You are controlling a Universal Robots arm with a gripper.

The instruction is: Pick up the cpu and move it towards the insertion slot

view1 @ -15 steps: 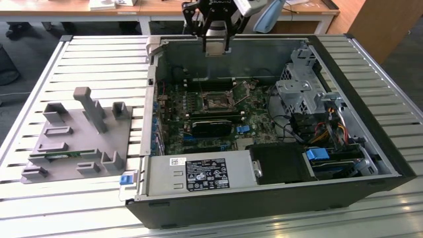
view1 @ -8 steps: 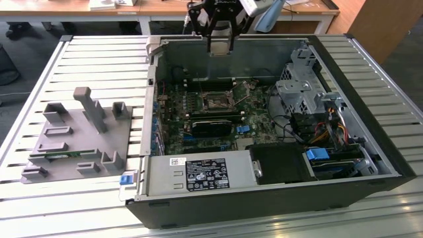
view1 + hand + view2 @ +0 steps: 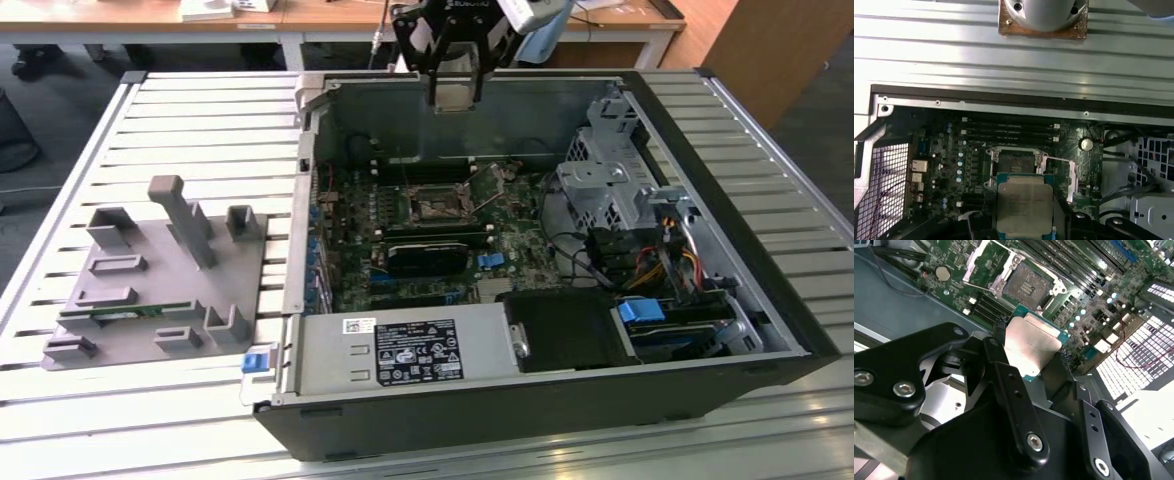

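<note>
An open computer case (image 3: 747, 300) is laid on its side on a slatted metal table (image 3: 200, 130), with the green motherboard (image 3: 387, 215) exposed on its floor. To the exterior view's left of the case, a grey holder block (image 3: 147, 285) with upright posts is set on the table, well apart from the work. Above the far wall of the case the gripper (image 3: 454, 95) is held in the air, clear of the board. In the second wrist view the gripper (image 3: 1029, 347) is seen closed on the cpu (image 3: 1031, 342), whose silvery top and pale green rim are clamped at two opposite edges by the dark fingers (image 3: 999, 327); the chip is held roughly level with the board. The same chip (image 3: 1024, 202) is seen in the first wrist view, gripped at its sides. The relation that matters is this: the insertion slot (image 3: 1026, 285) lies just beyond the held chip and below it, on the board, with its shiny frame and dark centre uncovered. In the exterior view the slot (image 3: 437, 207) is placed nearer than the gripper and lower, roughly in line with it. The chip is square, so no long axis is to be matched, only its edges to the frame's edges. A white printed label (image 3: 414, 352) is carried on the power supply at the near side, and faint print is marked on the chip's top; neither is read out here.
</note>
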